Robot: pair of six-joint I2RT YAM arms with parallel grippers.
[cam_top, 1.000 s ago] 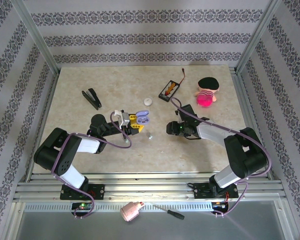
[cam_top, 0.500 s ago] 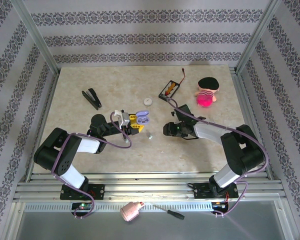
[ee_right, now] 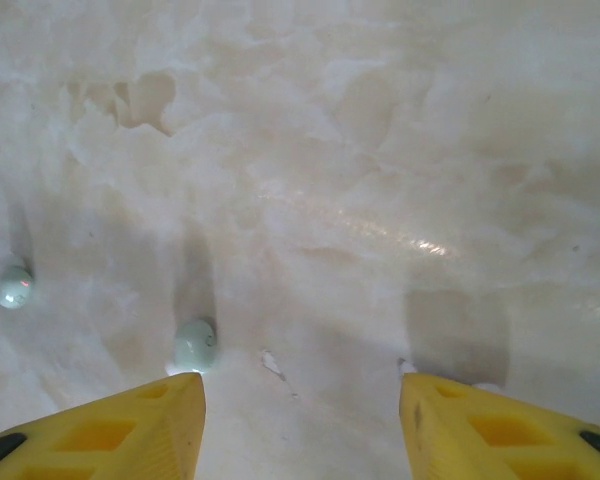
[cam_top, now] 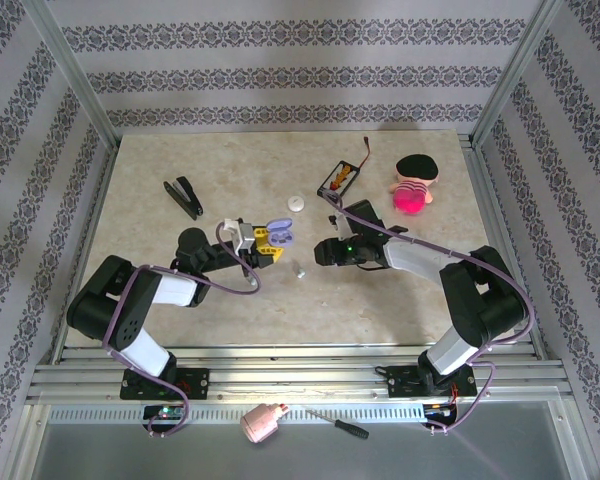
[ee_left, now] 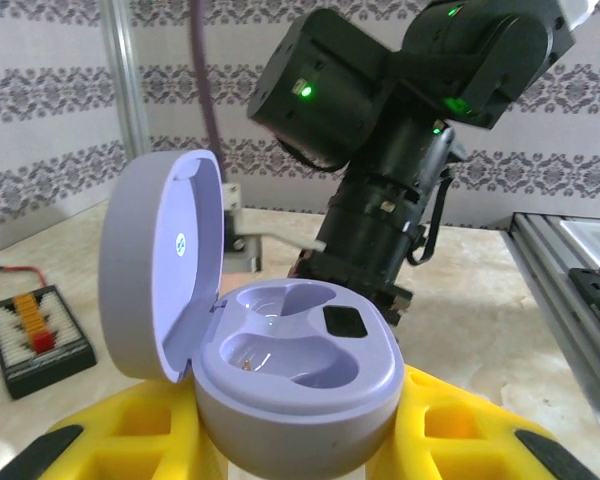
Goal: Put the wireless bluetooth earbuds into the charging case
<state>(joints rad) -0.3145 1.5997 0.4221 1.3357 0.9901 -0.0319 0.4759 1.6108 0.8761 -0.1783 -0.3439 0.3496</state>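
As it sits clamped, the charging case (ee_left: 298, 375) opens upward, lid (ee_left: 160, 265) leftward.

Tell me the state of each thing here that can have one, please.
charging case: lid open, both wells empty, held by left tool
left tool: shut on charging case
right tool: open, empty
earbuds: two, loose on the table, outside the case
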